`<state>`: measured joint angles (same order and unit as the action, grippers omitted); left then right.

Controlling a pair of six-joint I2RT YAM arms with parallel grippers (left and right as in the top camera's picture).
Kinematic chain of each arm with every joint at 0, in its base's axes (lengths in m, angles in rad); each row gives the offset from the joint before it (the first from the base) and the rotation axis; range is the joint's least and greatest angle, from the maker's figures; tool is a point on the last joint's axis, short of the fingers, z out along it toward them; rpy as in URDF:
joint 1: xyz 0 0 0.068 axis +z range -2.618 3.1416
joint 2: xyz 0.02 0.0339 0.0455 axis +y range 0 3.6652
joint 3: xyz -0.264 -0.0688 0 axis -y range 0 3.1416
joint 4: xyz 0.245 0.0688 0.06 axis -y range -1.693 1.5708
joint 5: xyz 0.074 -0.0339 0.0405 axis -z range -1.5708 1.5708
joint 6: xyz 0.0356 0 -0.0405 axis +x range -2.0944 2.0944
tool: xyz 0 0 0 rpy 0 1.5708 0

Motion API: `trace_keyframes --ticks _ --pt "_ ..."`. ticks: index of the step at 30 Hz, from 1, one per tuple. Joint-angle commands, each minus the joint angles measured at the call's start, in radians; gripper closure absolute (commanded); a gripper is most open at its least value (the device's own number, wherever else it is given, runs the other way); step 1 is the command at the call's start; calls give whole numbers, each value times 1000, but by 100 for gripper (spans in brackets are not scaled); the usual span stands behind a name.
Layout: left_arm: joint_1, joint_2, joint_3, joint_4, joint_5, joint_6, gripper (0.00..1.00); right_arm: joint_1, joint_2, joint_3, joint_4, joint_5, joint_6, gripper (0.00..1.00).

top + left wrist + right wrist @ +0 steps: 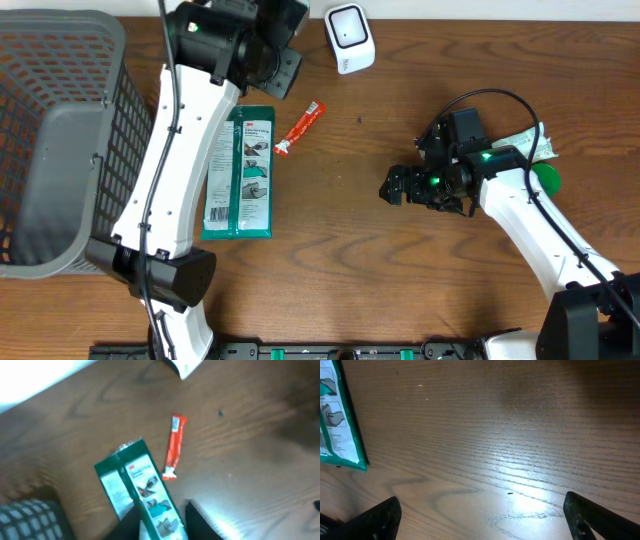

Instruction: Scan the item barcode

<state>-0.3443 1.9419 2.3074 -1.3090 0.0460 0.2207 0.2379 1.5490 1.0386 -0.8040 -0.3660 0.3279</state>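
The dark fingers of the left claw are looming blurred at the bottom of the left wrist view, standing slightly apart and pinching nothing. Beyond them the green packet is lying flat on the counter, with a red sachet just beside its upper end. The right claw is hanging spread wide over the wood, well apart from the packet. A white scanner is sitting near the far edge.

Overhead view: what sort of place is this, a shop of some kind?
Likely a mock checkout on a test bench rather than a real shop: a white barcode scanner, a grey mesh basket and a green packet on a wooden table.
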Motion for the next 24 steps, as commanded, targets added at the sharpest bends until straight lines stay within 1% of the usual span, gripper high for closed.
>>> trace_keyframes --ticks 1,3,6,8,14,18,24 --pt "-2 52 -99 -16 15 11 62 5 -6 5 0 3 -11 1" --pt "-3 76 -146 -18 26 11 57 5 -6 5 0 3 -11 1" --pt "-6 100 -212 -10 29 12 51 5 -6 5 0 3 -11 1" --pt "-6 121 -251 3 35 15 51 5 -6 5 0 3 -11 1" --pt "-9 187 -351 105 153 42 51 5 -6 5 0 3 -11 1" --pt "-13 240 -401 179 153 48 51 5 -6 5 0 3 -11 1" --pt "-21 325 -421 236 153 48 51 5 -6 5 0 3 -11 1"
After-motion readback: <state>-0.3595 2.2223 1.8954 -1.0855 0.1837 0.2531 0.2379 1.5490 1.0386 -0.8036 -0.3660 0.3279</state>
